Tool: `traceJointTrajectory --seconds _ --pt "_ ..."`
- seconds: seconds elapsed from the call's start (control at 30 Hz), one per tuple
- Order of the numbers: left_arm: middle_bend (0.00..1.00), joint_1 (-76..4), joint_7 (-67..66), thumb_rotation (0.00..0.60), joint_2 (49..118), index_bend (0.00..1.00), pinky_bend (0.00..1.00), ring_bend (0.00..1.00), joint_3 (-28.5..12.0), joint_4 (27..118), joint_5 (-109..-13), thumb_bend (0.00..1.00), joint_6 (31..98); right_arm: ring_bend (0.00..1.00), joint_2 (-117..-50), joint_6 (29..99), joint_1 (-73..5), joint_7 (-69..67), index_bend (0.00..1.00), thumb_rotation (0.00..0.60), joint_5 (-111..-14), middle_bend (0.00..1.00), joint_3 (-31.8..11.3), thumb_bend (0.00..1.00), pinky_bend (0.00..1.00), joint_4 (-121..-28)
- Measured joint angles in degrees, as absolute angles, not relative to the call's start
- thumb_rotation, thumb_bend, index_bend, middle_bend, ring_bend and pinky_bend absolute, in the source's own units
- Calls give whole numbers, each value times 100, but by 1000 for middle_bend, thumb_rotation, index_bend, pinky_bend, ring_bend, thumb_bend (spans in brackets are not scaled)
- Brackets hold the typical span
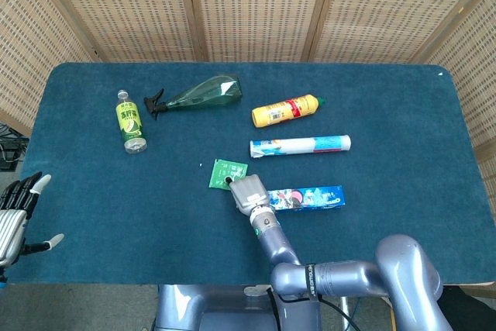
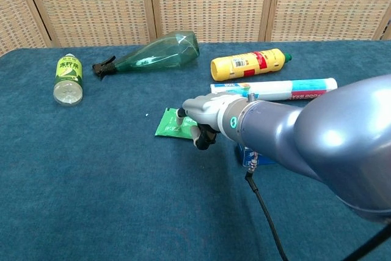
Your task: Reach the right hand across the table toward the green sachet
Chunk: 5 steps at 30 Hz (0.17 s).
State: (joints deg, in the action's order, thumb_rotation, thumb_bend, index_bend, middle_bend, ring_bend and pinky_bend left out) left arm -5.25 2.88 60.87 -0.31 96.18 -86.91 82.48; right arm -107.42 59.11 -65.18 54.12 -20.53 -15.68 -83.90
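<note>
The green sachet [image 1: 222, 171] [image 2: 169, 126] lies flat near the middle of the blue table. My right hand [image 1: 247, 191] [image 2: 205, 113] covers its right part, with fingers curved down onto it and the thumb tip at its near edge. Nothing shows it lifted off the cloth. My left hand [image 1: 15, 216] hangs off the table's near left edge with fingers spread and nothing in it; the chest view does not show it.
A blue snack box [image 1: 314, 198] lies just right of my right hand. Behind it are a roll of food wrap and a yellow bottle [image 1: 285, 110] [image 2: 250, 63]. A green spray bottle [image 1: 203, 93] [image 2: 162, 51] and a small drink bottle [image 1: 130, 120] [image 2: 68, 79] lie far left.
</note>
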Motion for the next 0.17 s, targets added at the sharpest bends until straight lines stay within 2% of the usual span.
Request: traceJointTrajectory --seconds 0.17 --pt "0 -517 308 600 6070 0 0 0 -31 9621 -8675 58 8254 993 -10765 5949 -6562 5404 194 600 -2070 916 -1559 1000 879 -8447"
